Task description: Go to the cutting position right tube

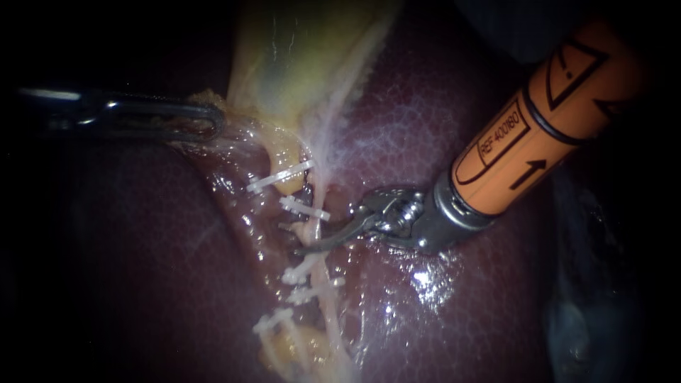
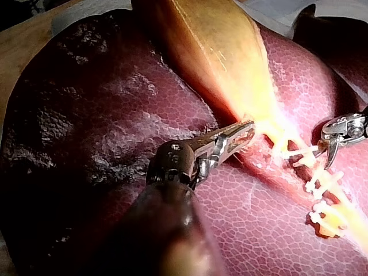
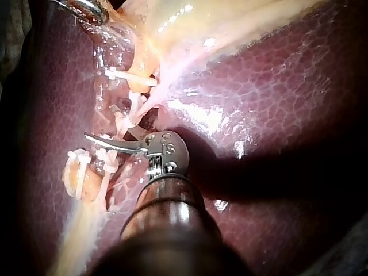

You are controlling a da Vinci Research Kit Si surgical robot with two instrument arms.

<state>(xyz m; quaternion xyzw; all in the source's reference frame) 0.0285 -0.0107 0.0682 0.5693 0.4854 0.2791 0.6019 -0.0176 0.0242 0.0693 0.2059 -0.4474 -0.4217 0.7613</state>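
While left end effector (image 1: 213, 122) clamps gallbladder (image 1: 298, 50), right end effector (image 1: 294, 239) gapes astride a tube (image 1: 310, 228).

Wet glossy liver (image 1: 461, 326), shiny metal right instrument (image 1: 316, 246), matt white plastic clips (image 1: 280, 177)

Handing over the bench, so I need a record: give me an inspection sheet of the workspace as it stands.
Surface: liver, wet and glossy, bears everything.
Job's things: gallbladder; tubes leading from it carry white clips.
Clutter: nothing seen.
Instruments: left instrument, jaws shut on the gallbladder near its neck; right instrument, tip among the clips at the tubes.
Cables: nothing seen.
Surroundings: dark in the endoscope view; tan surface beyond the liver in the left wrist view.
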